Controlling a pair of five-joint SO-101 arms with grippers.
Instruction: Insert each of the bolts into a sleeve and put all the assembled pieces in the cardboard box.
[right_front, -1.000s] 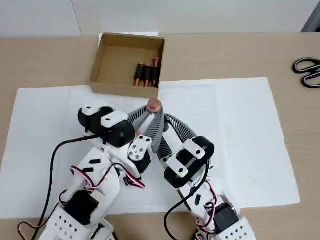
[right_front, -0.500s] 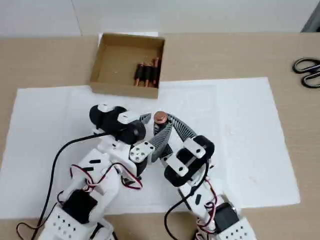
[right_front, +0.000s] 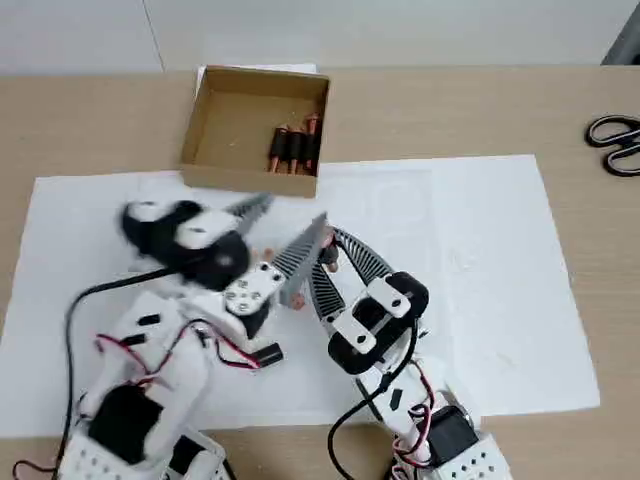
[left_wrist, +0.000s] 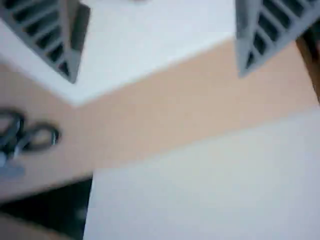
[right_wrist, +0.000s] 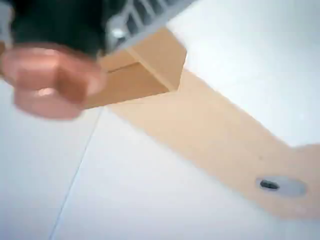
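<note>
The table (right_front: 450, 110) is covered mid-area by white paper (right_front: 480, 280). At 11 o'clock a box (right_front: 230, 130) is set, touching the paper's far edge. At 2 o'clock scissors (right_front: 615, 143) are laid on bare wood.

The cardboard box (right_front: 230, 125) stands on the bench (right_front: 480, 110), with three assembled pieces (right_front: 292, 148) lying in its right part. Over the white paper (right_front: 480, 260), the left tool (right_front: 293, 210) is spread open, and the right tool (right_front: 325, 252) grips a copper bolt (right_front: 327, 263).

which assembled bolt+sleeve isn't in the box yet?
The copper-headed piece held in the right gripper, over the white paper, outside the cardboard box. The others lie side by side inside the box.
</note>
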